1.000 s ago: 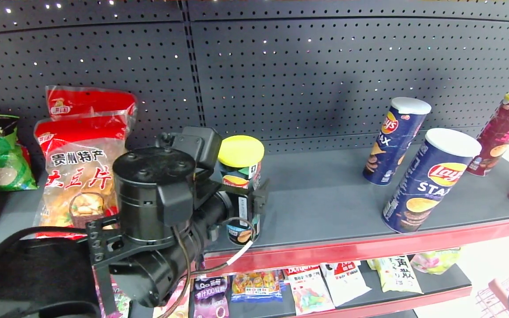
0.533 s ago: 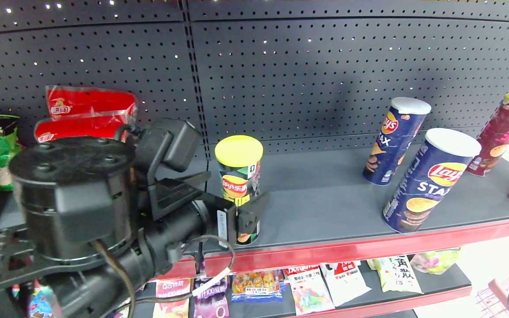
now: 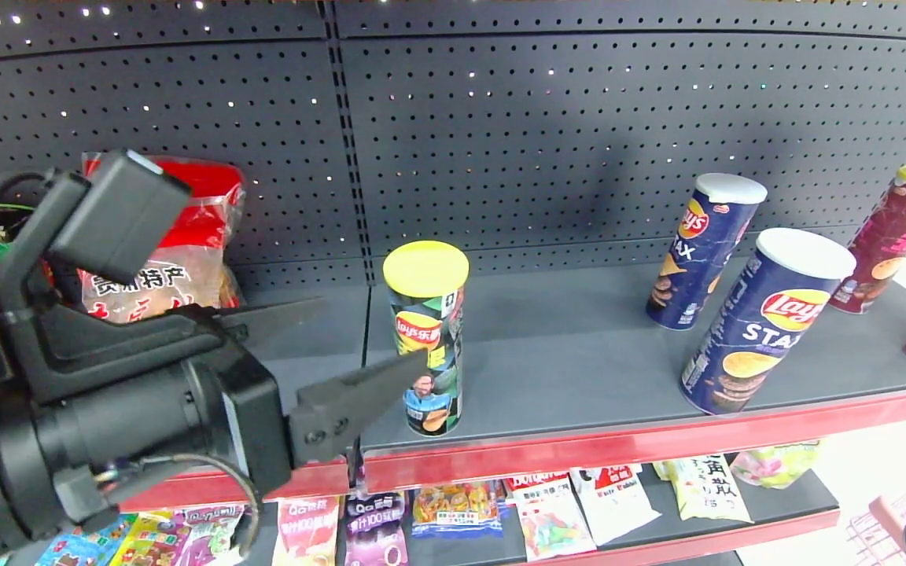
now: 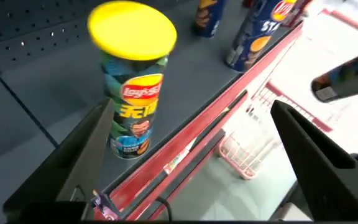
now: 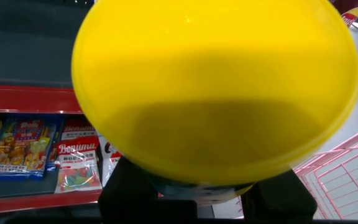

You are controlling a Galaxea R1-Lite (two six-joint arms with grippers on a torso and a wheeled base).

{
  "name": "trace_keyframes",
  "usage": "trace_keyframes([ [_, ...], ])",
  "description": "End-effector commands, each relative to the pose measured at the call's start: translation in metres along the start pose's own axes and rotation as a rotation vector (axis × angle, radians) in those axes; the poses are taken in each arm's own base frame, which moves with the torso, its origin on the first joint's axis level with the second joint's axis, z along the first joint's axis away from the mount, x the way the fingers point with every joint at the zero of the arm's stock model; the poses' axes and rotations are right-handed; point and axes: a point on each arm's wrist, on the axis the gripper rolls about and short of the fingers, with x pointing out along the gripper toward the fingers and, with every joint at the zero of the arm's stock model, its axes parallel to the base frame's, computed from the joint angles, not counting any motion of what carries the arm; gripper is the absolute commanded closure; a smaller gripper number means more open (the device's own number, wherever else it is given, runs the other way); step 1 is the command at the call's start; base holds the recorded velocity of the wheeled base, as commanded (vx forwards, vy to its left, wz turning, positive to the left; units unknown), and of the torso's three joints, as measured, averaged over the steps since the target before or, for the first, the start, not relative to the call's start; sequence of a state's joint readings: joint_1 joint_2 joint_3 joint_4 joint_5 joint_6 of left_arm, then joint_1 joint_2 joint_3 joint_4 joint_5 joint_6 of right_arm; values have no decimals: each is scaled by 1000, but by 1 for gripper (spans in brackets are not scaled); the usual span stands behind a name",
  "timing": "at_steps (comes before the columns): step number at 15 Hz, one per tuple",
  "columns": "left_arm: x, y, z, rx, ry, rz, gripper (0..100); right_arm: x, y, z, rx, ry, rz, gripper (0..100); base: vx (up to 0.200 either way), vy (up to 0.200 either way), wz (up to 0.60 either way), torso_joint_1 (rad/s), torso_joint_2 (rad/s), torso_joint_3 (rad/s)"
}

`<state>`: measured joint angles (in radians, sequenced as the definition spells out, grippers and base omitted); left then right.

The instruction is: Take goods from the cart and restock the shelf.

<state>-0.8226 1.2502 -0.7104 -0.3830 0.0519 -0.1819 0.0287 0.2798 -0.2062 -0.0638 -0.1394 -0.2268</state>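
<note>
A tall can with a yellow lid (image 3: 426, 338) stands upright near the front edge of the grey shelf (image 3: 579, 354). My left gripper (image 3: 372, 330) hangs open just left of it and nearer to me, touching nothing. In the left wrist view the can (image 4: 132, 93) stands beyond the spread fingers (image 4: 86, 162) of that gripper (image 4: 192, 104). In the right wrist view my right gripper (image 5: 197, 190) is shut on a second yellow-lidded can (image 5: 216, 87); the wide lid hides most of its body and the fingers (image 5: 145, 193).
Two blue cans (image 3: 705, 251) (image 3: 767, 322) and dark red cans (image 3: 893, 236) stand on the shelf's right part. Red snack bags (image 3: 178, 267) lean at the back left. Small packets (image 3: 547, 511) fill the lower shelf. A pink wire cart (image 4: 247, 149) stands below the red shelf lip (image 3: 642, 440).
My left gripper has drawn back from the yellow-lidded can to the left and toward me, fingers spread. The can stays standing where it was.
</note>
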Motion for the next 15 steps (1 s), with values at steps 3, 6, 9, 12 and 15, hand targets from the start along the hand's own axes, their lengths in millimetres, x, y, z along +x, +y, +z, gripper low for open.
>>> trace_keyframes([
  [3, -38, 34, 13, -28, -78, 175, 0, -1, 1, -5, 1, 2, 7, 100, 0, 0, 0, 0, 0, 0],
  [6, -57, 37, 4, -36, -49, 198, 0, 0, 1, -4, 0, 5, 8, 100, 0, 0, 0, 0, 0, 0],
  [9, -86, 41, -19, -47, -27, 266, 0, -2, 1, -5, -1, -2, 1, 100, 0, 0, 0, 0, 0, 0],
  [12, -112, 40, -37, -46, 20, 309, 0, -1, 1, -4, -2, 1, 13, 100, 0, 0, 0, 0, 0, 0],
  [15, -134, 37, -64, -30, 89, 343, 0, -2, -1, 6, -11, 40, 27, 100, 0, 0, 0, 0, 0, 0],
])
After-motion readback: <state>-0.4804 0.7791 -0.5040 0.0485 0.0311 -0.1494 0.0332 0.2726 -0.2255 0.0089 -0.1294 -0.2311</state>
